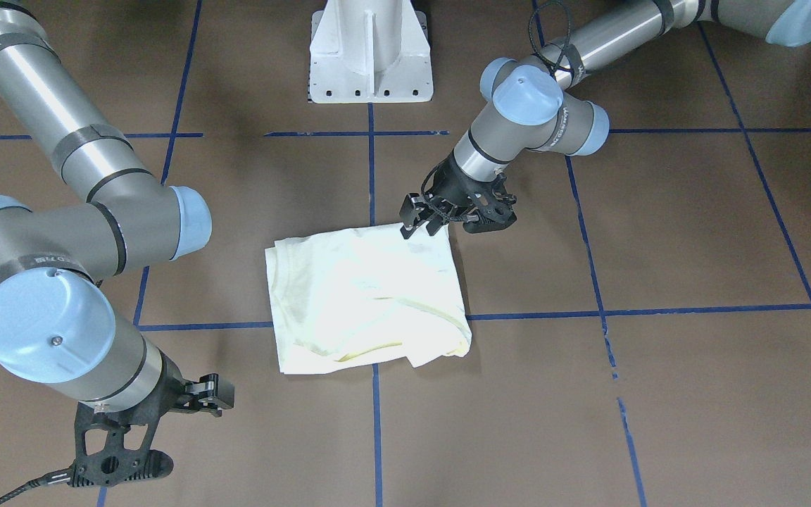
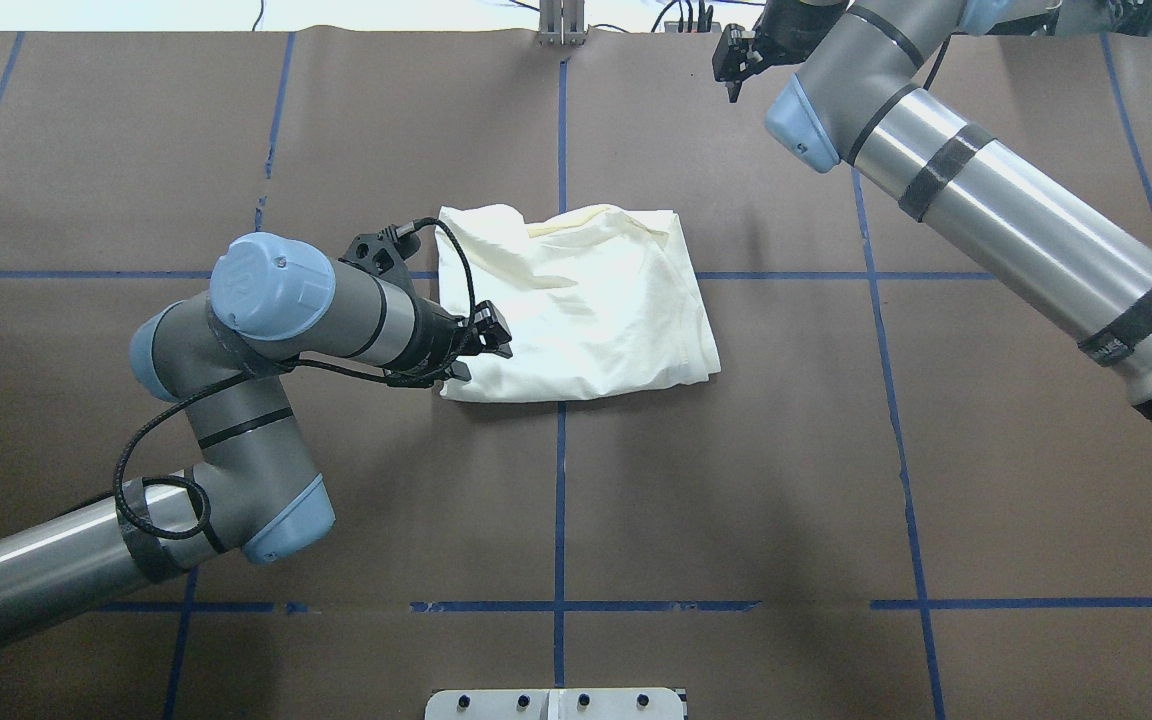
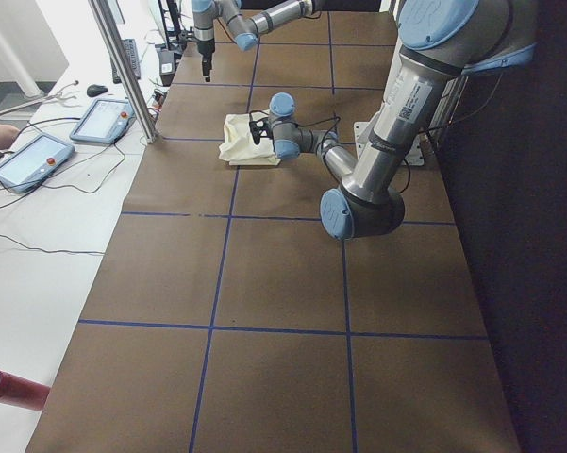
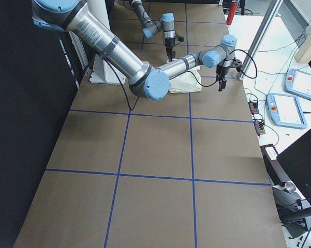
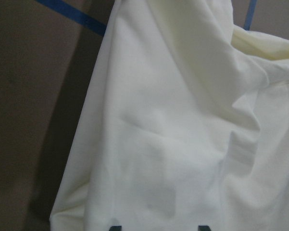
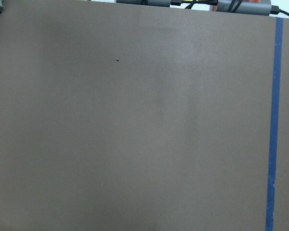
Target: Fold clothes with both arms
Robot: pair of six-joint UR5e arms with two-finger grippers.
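Left claw [image 1: 419, 220], spread, hovers at the folded shirt's [image 1: 367, 296] left edge; right claw [image 2: 733, 72] far off, state unclear.

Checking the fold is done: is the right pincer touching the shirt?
Apart. The overhead view shows the right pincer over bare table by the far edge, a wide gap from the shirt.

Open table [image 2: 736, 480] right of the shirt [image 2: 586, 310], left end effector [image 2: 484, 350] over its left edge, right arm [image 2: 986, 200] well apart
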